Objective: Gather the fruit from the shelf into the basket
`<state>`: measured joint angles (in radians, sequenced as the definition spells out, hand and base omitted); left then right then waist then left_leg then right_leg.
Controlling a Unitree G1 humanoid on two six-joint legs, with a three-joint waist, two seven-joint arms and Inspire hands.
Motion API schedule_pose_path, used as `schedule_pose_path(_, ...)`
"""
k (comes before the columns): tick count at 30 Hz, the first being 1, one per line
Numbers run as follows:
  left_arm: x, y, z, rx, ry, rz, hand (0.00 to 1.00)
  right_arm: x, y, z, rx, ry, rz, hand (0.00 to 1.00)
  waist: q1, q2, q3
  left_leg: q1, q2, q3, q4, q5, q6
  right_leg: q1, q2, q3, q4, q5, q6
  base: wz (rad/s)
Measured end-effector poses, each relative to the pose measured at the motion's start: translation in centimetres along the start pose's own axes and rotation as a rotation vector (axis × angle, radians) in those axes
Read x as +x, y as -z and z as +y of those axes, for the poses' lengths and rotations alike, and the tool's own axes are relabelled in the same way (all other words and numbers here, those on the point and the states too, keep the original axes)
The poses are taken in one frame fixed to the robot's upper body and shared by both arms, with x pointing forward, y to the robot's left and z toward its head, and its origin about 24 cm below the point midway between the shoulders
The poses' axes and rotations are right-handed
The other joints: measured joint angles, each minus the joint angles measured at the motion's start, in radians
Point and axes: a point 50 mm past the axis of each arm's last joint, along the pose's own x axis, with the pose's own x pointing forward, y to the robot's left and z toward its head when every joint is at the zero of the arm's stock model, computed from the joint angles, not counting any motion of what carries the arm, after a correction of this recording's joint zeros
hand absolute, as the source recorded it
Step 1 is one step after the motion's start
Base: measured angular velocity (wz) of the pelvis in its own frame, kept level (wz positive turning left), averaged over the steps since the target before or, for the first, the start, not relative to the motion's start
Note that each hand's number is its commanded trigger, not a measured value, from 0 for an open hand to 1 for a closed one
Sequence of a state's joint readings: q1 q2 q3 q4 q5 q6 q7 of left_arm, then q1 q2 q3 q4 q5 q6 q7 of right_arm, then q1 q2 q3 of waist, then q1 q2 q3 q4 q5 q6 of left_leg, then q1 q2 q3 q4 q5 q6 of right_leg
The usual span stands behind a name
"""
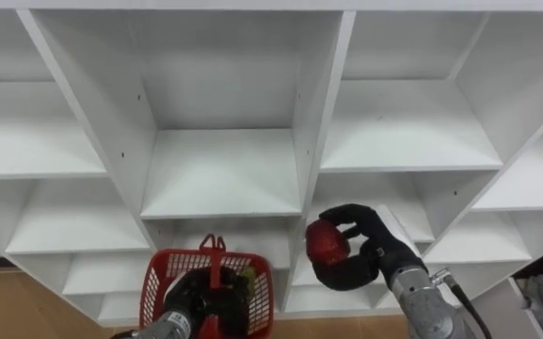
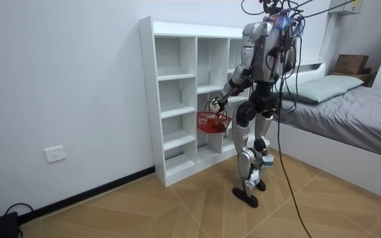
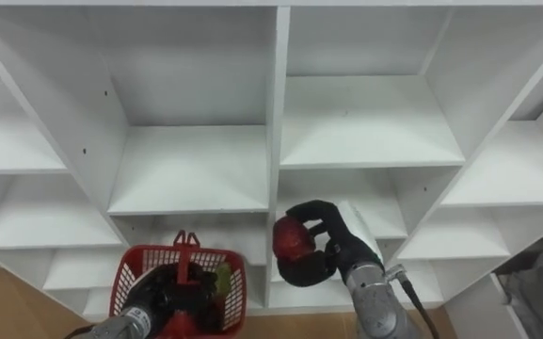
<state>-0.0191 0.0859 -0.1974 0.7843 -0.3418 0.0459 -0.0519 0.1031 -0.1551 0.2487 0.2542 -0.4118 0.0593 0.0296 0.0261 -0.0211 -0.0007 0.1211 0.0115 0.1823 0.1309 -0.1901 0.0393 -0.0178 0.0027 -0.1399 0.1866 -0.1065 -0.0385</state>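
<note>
A red apple point(image 1: 327, 242) is held in my right hand point(image 1: 365, 252), whose dark fingers curl round it in front of a lower shelf of the white closet point(image 1: 323, 113). The same apple point(image 3: 294, 239) and right hand point(image 3: 335, 252) show in the right eye view. Down to the left hangs a red mesh basket point(image 1: 172, 268), with my left hand point(image 1: 188, 299) shut on its near handle. Something greenish-yellow point(image 1: 246, 279) lies inside the basket. In the room view I stand facing the closet point(image 2: 170, 99) with the basket point(image 2: 213, 122) in front of me.
The closet's compartments in view hold nothing; upright dividers point(image 1: 320, 132) separate them. A wooden floor point(image 2: 177, 205) lies below. A bed point(image 2: 355, 119) stands behind me at the room view's right, with a cardboard box point(image 2: 352, 63) beyond it.
</note>
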Motion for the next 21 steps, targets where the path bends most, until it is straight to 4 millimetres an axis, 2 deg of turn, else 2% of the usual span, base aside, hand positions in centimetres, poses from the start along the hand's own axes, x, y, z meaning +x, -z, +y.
schedule_pose_path(8, -0.1, 0.7, 0.0, -0.01, -0.006, 0.038, 1.0, 0.0, -0.7, 0.4, -0.018, -0.066, -0.021, 1.0, 0.001, 0.001, 0.0, -0.003, 0.007, 0.006, -0.001, -0.007, -0.001, -0.006, 0.008, 0.002, 0.002, 0.005, -0.006, -0.02)
schedule_pose_path(13, -0.2, 0.8, 0.1, -0.01, -0.026, 0.045, 1.0, -0.1, -0.5, 0.9, -0.007, -0.096, 0.008, 1.0, 0.007, 0.001, -0.0001, -0.002, 0.01, 0.008, -0.001, -0.008, -0.004, -0.007, 0.012, 0.008, 0.003, 0.006, -0.007, -0.02)
schedule_pose_path(21, -0.1, 0.0, -0.3, -0.023, -0.026, 0.012, 1.0, -0.3, -0.5, 1.9, -0.004, -0.162, 0.018, 1.0, 0.008, 0.001, 0.0001, -0.004, 0.011, 0.009, -0.002, -0.011, -0.007, -0.009, 0.017, 0.017, 0.0, 0.006, -0.008, -0.02)
